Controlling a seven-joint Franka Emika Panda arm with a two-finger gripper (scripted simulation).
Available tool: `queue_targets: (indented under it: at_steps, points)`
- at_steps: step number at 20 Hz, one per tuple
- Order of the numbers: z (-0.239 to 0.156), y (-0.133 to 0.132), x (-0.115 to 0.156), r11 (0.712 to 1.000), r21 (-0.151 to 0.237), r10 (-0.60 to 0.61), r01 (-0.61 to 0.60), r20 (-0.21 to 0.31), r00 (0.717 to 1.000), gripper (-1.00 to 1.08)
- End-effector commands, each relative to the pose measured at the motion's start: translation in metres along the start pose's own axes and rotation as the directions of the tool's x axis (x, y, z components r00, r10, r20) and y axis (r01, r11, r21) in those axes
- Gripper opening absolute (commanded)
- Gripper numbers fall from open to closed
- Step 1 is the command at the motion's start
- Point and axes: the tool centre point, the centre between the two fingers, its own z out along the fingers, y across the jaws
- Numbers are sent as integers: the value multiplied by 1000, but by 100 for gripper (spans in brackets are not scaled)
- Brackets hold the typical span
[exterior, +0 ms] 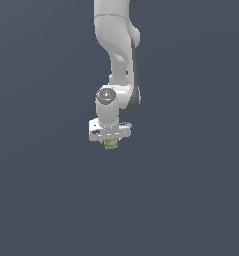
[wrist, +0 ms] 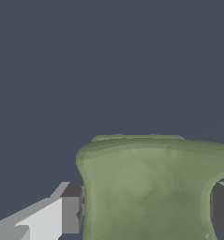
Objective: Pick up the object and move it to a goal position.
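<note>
One arm (exterior: 116,55), one pincer (exterior: 110,141), one object (exterior: 110,144). No goal marker visible in either view, no other items.

Wrist view, going across: grey finger pad (wrist: 71,213) against one side of the object (wrist: 146,187), the olive body filling the gap, second pad (wrist: 222,213) against the other side. So the pincer is closed down onto the object, gap only as wide as the object itself. In the exterior view the object sits just under the white hand, only its lower end poking out. Cannot tell if it is lifted or touching the worktop (exterior: 191,200); surface is uniform dark, no shadow cue.

Risks, judged:
- Object is stubby and waisted; pads hold it at the narrow part, so a fast move could let it twist or slip.
- Goal unseen, so placement error is possible.
- If it is touching the worktop, moving sideways would drag it.
</note>
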Motion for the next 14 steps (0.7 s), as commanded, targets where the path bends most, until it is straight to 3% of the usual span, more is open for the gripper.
queue_targets:
  at_steps: [1, 8, 14]
  points:
    - [1, 0, 0, 1000, 0, -1, 1, 1, 1000, -100]
    - [-2, -3, 2, 1000, 0, 0, 0, 0, 1000, -100]
    - [-17, -26, 16, 1000, 0, 0, 0, 0, 1000, -100]
